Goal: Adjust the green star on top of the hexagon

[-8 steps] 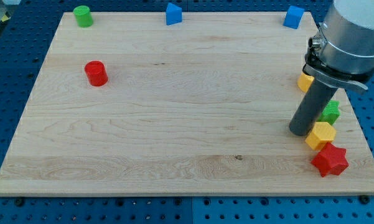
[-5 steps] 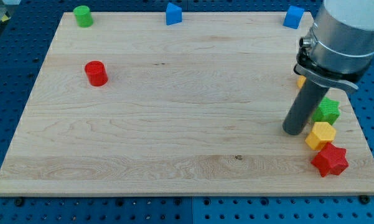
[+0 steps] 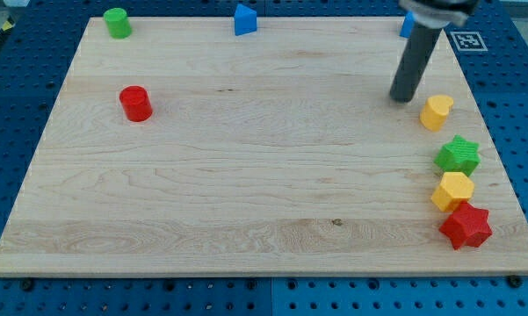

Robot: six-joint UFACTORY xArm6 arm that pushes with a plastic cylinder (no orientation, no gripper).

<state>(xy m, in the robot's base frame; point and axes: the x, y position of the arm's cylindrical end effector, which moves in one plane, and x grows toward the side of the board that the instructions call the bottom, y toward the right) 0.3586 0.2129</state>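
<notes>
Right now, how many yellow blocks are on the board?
2. The yellow heart lies at the view's right, just right of my tip; the yellow hexagon sits lower, between the green star and red star.

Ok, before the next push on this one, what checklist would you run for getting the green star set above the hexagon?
1. Green star in plain view: ok.
2. Yellow hexagon in plain view, directly below the star: ok.
3. Star touching the hexagon: cannot tell, they are very close.
4. My tip clear of the star: ok, it is up and to the view's left.
5. Yellow heart beside my tip, near any path down: not ok.
6. Red star against the hexagon's lower side: ok.
</notes>
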